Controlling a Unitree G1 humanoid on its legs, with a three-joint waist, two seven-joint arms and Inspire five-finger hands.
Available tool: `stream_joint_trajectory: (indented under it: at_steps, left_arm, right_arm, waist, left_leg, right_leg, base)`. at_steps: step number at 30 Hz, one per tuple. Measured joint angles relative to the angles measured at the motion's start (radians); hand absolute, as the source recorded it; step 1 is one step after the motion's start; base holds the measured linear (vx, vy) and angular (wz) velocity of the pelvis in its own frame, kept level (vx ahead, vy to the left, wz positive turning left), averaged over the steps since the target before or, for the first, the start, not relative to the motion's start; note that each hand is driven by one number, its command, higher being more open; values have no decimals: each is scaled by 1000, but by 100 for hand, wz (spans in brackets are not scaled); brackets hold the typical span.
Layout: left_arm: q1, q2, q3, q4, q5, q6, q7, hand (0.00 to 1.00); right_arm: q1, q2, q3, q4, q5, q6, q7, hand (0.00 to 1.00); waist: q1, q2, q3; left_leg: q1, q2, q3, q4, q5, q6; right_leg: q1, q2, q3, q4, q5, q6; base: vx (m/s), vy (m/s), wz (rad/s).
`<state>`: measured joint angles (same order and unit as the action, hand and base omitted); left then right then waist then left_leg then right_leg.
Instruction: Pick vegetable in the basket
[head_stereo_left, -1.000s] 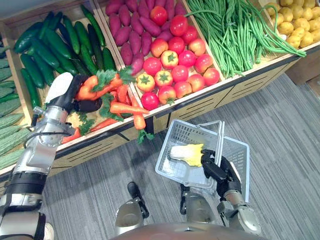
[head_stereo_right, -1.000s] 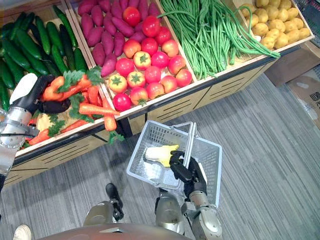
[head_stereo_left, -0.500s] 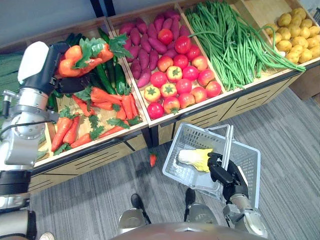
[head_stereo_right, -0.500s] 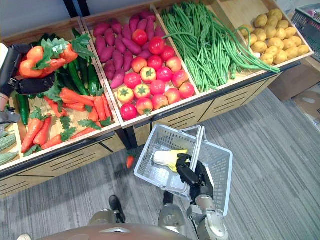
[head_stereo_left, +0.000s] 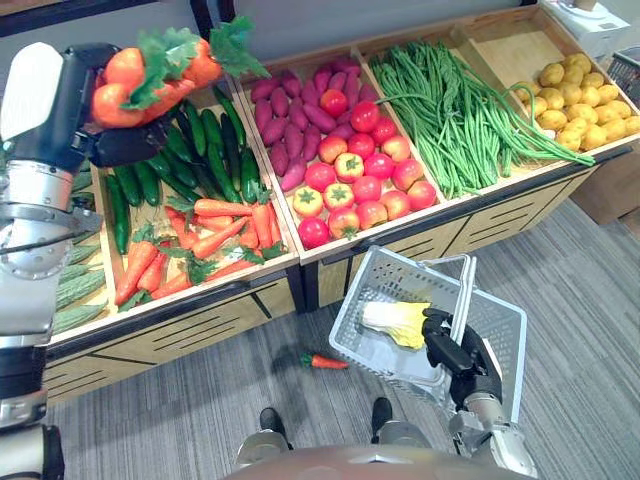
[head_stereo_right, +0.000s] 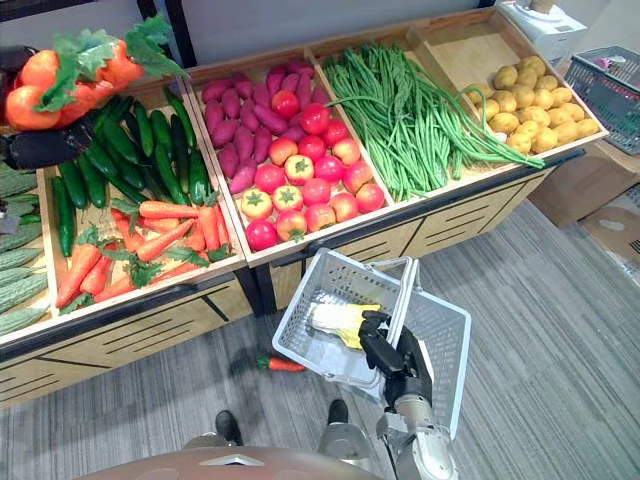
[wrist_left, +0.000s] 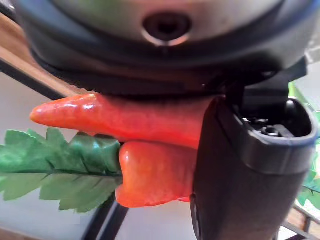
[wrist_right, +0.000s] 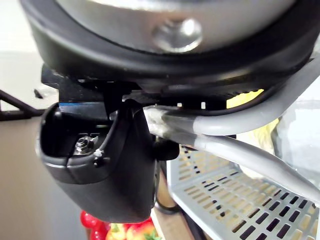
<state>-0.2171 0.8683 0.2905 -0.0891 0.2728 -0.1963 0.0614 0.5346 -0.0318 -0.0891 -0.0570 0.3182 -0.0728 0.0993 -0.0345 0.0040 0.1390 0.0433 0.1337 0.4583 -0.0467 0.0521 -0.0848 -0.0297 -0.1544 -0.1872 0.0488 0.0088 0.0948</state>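
Quick look from my end: left hand (head_stereo_left: 75, 120) is up high over the back of the wooden stand (head_stereo_left: 200, 325), fingers and thumb wrapped tight round a bunch of carrots (head_stereo_left: 120, 85). In the wrist cam I count two smooth, glossy orange bodies, one tapering to a point and one blunt, with flat plastic-looking green leaves sticking out. So the veg is in that hand, well apart from the basket (head_stereo_left: 385, 275). There's a basket, grey plastic with slotted mesh walls, hanging low on the right over the striped grey floor (head_stereo_left: 580, 300). The right hand (head_stereo_left: 452, 358) has its fingers curled shut round two smooth grey handle bars. Inside it sits one pale cabbage (head_stereo_left: 395, 322), white at the stem and crinkly yellow at the leafy end. One stray carrot (head_stereo_left: 325, 361) lies on the floor just beside the basket's near corner. The stand has long dark cucumbers (head_stereo_left: 200, 140), a pile of loose carrots (head_stereo_left: 215, 225) in front of them, purple sweet potatoes (head_stereo_left: 295, 120), a dozen-plus round tomatoes (head_stereo_left: 365, 185), a heap of thin green beans (head_stereo_left: 450, 110) and lumpy yellow potatoes (head_stereo_left: 565, 95).
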Motion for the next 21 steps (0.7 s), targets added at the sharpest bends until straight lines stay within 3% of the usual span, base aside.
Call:
stream_joint_trajectory:
  at_steps: [6, 15, 21]
  left_arm:
    - [0, -16, -20, -61, -36, -22, -1, 0]
    - [0, -106, -248, -132, -80, -28, -56, 0]
    - [-27, -142, -370, -137, -118, -35, -84, 0]
  right_arm:
    - [5, 3, -19, 6, -15, 5, -2, 0]
    - [-9, 1, -27, 2, -40, 7, -2, 0]
    - [-24, -7, -52, -3, -39, 7, -1, 0]
  waist:
    - [-13, -1, -31]
    - [-32, -4, -45]
    - [-80, -4, -47]
  left_leg:
    - [8, -4, 7, -10, 6, 1]
    - [42, -2, 82, -16, 2, -3]
    - [70, 1, 151, -6, -19, -12]
  right_leg:
    - [0, 0, 9, -1, 4, 3]
    - [-6, 13, 85, -24, 33, 3]
    - [-14, 24, 156, -35, 51, 5]
  base:
    - [-4, 2, -2]
    - [-25, 5, -22]
    - [-24, 0, -38]
